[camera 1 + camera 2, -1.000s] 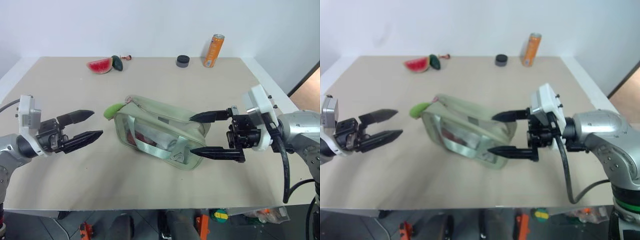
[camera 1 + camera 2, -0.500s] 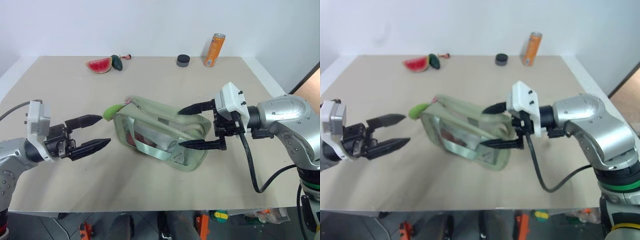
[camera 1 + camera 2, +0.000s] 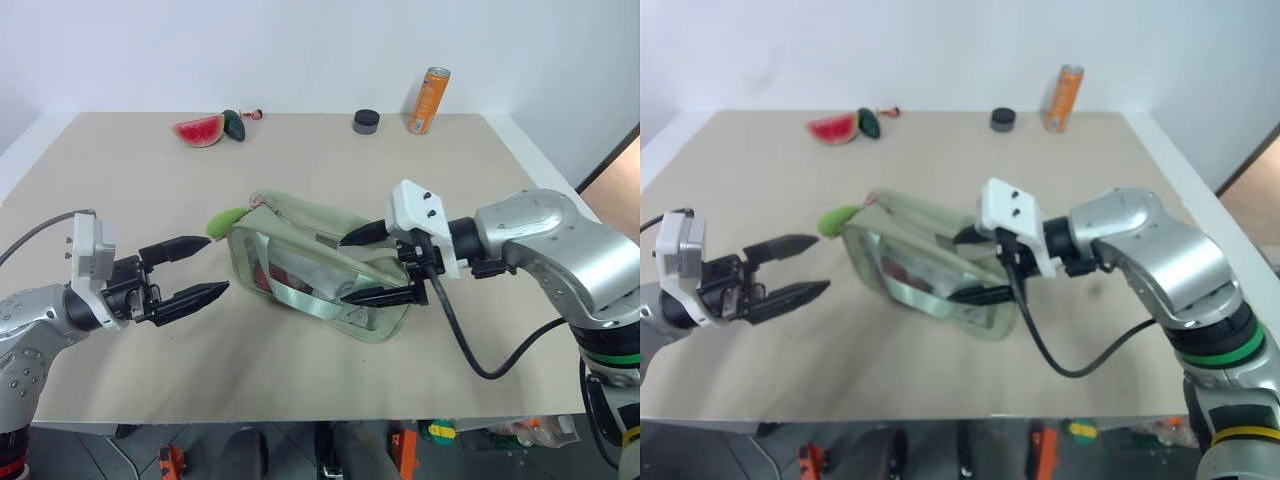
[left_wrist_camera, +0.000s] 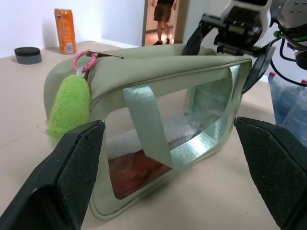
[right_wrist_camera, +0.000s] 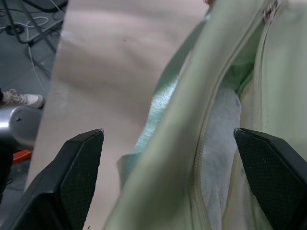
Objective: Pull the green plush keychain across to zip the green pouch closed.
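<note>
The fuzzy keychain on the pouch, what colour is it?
Bright lime green, on a pink ring. The green plush keychain shows best in the left wrist view.

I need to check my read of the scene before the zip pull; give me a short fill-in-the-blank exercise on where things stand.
1. The green plush keychain hangs at the end of the green pouch nearer the robot's ____ gripper.
2. The right gripper has its fingers ____, straddling the pouch's other end.
3. The left gripper holds ____.
4. The orange can stands ____ at the far edge of the table.

Missing words: left; open; nothing; upright
</note>
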